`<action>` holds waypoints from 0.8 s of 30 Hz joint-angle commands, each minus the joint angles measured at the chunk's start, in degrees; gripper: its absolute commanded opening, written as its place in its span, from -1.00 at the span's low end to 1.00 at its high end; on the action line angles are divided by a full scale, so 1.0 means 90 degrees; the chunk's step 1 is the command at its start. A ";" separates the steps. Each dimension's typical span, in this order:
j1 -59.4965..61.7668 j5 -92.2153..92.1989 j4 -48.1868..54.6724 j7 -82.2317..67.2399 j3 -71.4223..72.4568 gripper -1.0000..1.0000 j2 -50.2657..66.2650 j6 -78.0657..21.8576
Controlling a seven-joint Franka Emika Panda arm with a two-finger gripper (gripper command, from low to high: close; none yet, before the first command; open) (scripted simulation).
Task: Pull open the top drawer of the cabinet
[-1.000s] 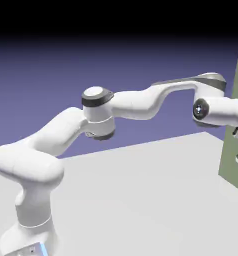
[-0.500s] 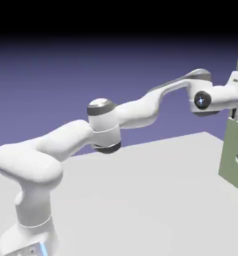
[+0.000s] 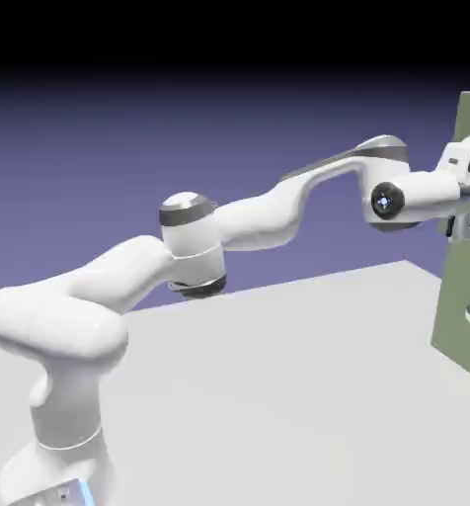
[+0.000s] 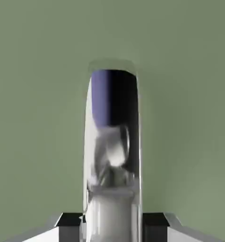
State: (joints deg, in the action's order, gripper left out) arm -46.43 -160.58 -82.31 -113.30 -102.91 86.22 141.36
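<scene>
Gripping the shiny handle [image 4: 112, 203], the jaws are closed on it, their fingertips [image 4: 69, 227] at seven and five o'clock in the hand view. The handle runs from the middle towards six o'clock, against the green top drawer [image 4: 36, 118]. In the exterior view, the cabinet [image 3: 458, 316] stands at three o'clock, partly out of frame.

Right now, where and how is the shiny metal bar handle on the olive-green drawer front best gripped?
Probably across the narrow width of the shiny metal bar handle, approached from the front: it stands out, long and slim, from the flat olive-green drawer front.
</scene>
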 commanded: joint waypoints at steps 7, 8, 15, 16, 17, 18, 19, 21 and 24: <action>-0.0939 -0.0047 -0.1614 -0.0289 -0.0102 -1.00 0.0041 -0.0667; -0.1075 -0.0044 -0.1845 -0.0325 -0.0121 -1.00 0.0047 -0.0761; -0.2045 0.0033 -0.3460 -0.0547 -0.0293 -1.00 0.0096 -0.1409; -0.2186 0.0053 -0.3690 -0.0575 -0.0325 -1.00 0.0105 -0.1499; -0.2328 0.0075 -0.3921 -0.0602 -0.0358 -1.00 0.0115 -0.1589; -0.2471 0.0099 -0.4152 -0.0628 -0.0394 -1.00 0.0125 -0.1677; -0.2615 0.0126 -0.4382 -0.0653 -0.0431 -1.00 0.0137 -0.1765; -0.2907 0.0188 -0.4844 -0.0701 -0.0514 -1.00 0.0164 -0.1938; -0.3352 0.0305 -0.5536 -0.0764 -0.0659 -1.00 0.0216 -0.2189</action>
State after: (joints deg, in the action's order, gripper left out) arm -76.60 -157.61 -132.13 -120.07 -108.85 88.16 121.64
